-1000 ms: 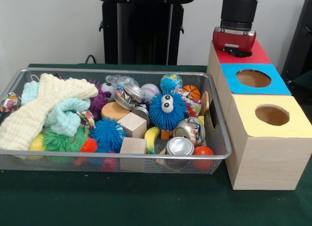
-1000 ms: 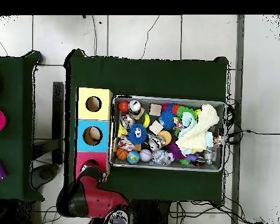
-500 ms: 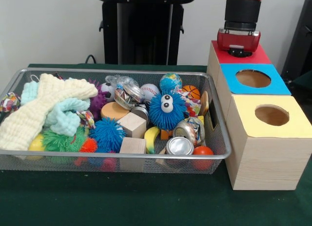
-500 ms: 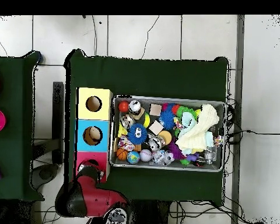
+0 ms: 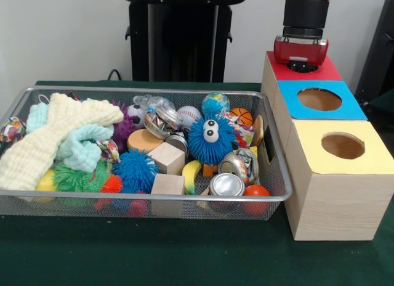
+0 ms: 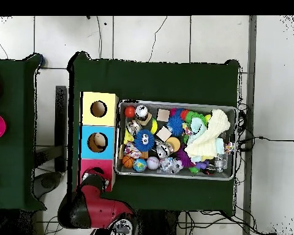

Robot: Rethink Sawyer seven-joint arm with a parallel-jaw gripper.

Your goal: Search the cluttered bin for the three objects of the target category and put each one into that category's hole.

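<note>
1. At the left of the front view we see the bin on the green surface, packed with clutter: a cream knitted cloth, spiky balls, 2 wooden cubes, cans, and the fuzzy blue ball with googly eyes near the middle.
2. We cannot pick out any of the 3 soft animal toys in the bin from either view; they may lie buried or be too small to tell.
3. To the right of the bin stand 3 pale wooden boxes in a row, topped yellow, blue and red.
4. In the front view the red arm's end hangs over the red top and hides most of the hole.
5. The overhead view also shows part of the hole, as a dark arc at the arm's edge, with the arm reaching in from below.
6. The pincer sits under the arm's red housing in both views, so we cannot tell how far open it is or whether it holds anything.
</note>
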